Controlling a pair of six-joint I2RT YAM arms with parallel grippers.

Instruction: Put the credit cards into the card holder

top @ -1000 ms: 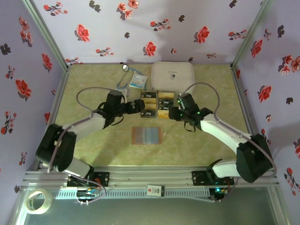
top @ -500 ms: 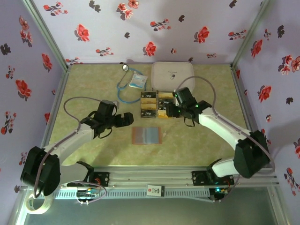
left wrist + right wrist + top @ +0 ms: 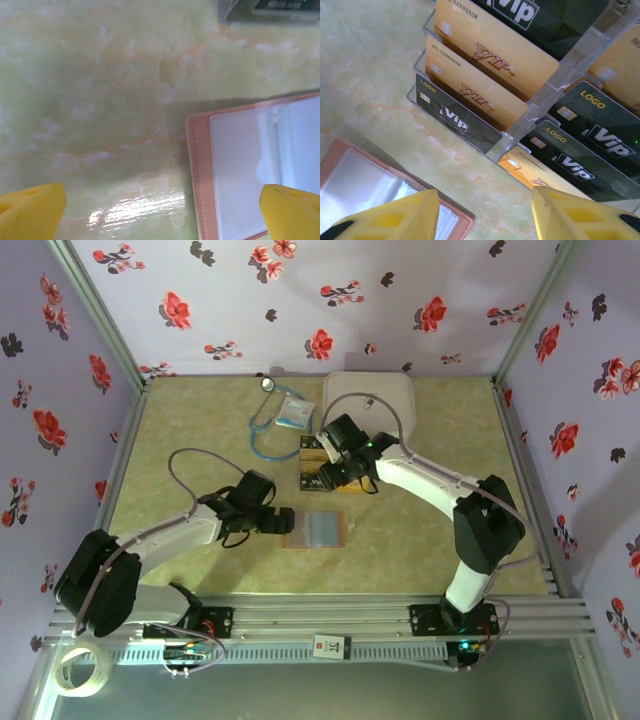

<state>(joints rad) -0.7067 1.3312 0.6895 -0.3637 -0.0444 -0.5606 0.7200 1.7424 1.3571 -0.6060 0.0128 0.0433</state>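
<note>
Noted right end effector spread and empty, nearer arm; credit cards racked just above in frame, long axes slanting toward lower right.

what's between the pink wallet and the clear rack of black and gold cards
Nothing. In the right wrist view a bare strip of marbled table separates the pinkish leather-like card holder from the clear plastic rack of black and gold credit cards.

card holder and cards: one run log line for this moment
card holder open flat | credit cards in clear rack | left jaws open over card holder edge | right jaws open near clear rack
</note>
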